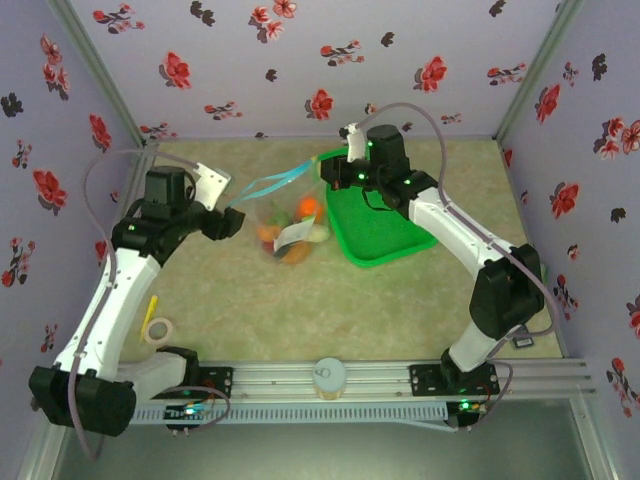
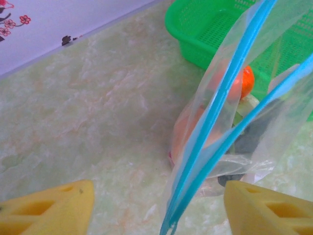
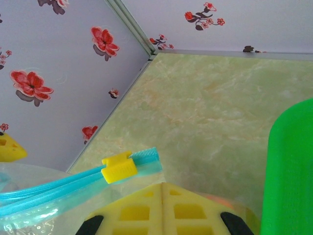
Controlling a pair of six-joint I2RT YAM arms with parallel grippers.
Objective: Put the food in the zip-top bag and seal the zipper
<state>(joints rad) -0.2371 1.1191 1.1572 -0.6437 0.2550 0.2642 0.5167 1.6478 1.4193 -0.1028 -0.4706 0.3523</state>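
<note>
Bag [image 1: 290,233] sits mid-worktop [image 1: 300,310], just left of the green basket [image 1: 380,225]. Its mouth is lifted and strung between my two arms, and its bottom looks to rest on the surface. Food [image 1: 308,210] is inside: through the plastic I make out an orange and several orange-brown and pale pieces bunched at the bottom. I see none loose on the worktop or in the basket, so I judge loading done. Right fingers [image 3: 137,213] are pressed together on the bag's edge at the far end of the zipper [image 1: 280,180], just behind the yellow slider [image 3: 119,167], and they carry that end. Left fingers [image 2: 49,210] stand well apart, one either side of the near end of the zipper, touching nothing. From the left wrist, the two blue tracks meet at that near end and then spread apart toward the basket, so the mouth is open along most of its length. Judgement: first half of the task complete, sealing not yet done. Left to do: pinch the near end, keep the strip taut, and press or run the tracks together along the full length.
</note>
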